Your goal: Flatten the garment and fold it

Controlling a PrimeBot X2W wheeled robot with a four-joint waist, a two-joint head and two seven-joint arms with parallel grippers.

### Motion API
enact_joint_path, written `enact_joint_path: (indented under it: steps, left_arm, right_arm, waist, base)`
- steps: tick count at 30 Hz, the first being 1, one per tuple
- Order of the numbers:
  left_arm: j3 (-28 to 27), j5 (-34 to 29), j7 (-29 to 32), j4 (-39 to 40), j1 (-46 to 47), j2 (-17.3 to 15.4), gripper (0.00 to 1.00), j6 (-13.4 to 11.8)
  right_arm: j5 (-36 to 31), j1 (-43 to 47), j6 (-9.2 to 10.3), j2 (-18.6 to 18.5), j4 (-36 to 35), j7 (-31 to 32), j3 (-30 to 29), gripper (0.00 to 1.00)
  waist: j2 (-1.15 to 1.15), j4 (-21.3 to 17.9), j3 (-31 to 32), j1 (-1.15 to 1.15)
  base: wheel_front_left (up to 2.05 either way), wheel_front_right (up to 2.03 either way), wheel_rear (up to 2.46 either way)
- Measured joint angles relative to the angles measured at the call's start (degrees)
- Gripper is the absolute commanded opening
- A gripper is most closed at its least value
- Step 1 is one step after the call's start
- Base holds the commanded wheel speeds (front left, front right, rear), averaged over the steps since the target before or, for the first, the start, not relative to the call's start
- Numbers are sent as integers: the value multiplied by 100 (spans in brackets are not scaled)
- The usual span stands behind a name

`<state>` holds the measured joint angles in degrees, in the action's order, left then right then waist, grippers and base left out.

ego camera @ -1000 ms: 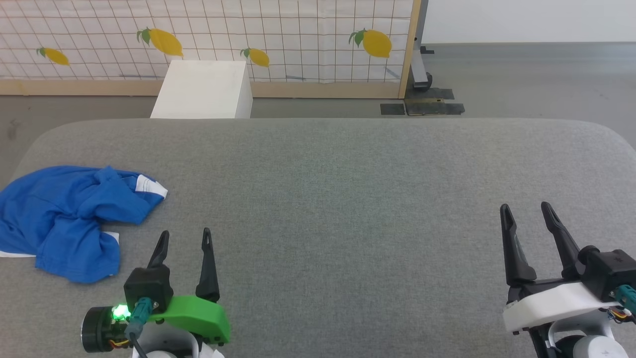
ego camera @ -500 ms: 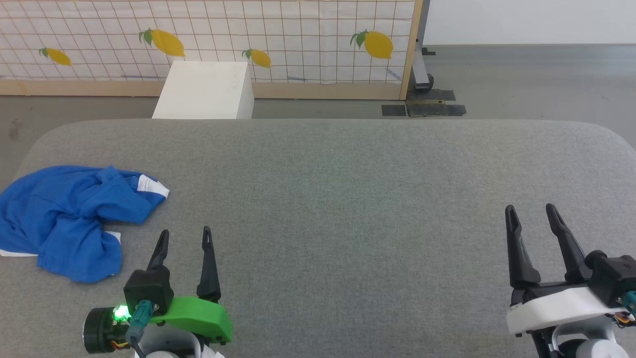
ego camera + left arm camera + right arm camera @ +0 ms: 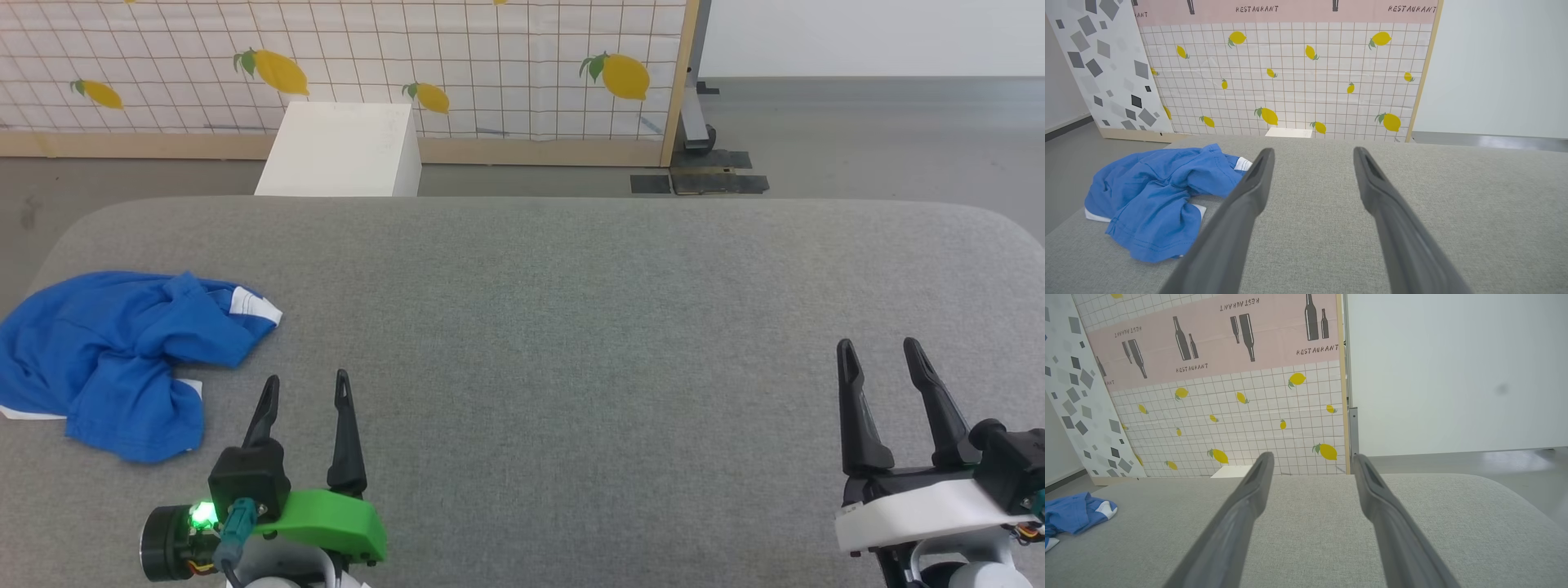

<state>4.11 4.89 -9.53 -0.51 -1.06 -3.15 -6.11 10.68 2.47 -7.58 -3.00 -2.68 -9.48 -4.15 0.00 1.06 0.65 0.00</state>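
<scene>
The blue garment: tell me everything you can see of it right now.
The garment is royal-blue, soft and thin-looking, crumpled in a loose heap with deep folds, not flattened. It shows white trim at its far right corner and along its near edge; a stitched hem shows in the left wrist view. No print is visible. It lies at the left end of the grey padded surface, resting on that alone. The left tool, open, stands apart to its right.

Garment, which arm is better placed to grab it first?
Left. The left gripper is open, close beside the crumpled garment; the right gripper, also open, is far off on the opposite side.
</scene>
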Motion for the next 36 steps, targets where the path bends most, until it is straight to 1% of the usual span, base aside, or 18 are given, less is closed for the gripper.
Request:
enact_joint_path:
  steps: [10, 18, 29, 36]
  left_arm:
    - [35, 12, -126, -58, 1, 0, 100, -2]
    - [65, 13, -225, -97, 2, 1, 100, -57]
    - [109, 48, -361, -225, 2, 1, 100, -56]
    - [160, 174, -436, -311, 3, 1, 100, -2]
  right_arm:
    - [-94, 69, 0, 0, -2, -123, 29, 100]
    - [-96, 116, 0, 0, 10, -233, 42, 100]
    - [-54, 166, 0, 0, 60, -364, 41, 100]
    - [-37, 233, 0, 1, 98, -425, 41, 100]
  waist:
    - [0, 17, -8, 0]
    - [0, 35, 8, 0]
    - [0, 53, 43, 0]
    - [0, 68, 70, 0]
  base:
    - [0, 0, 0]
    - [0, 0, 0]
    - [0, 0, 0]
    - [0, 0, 0]
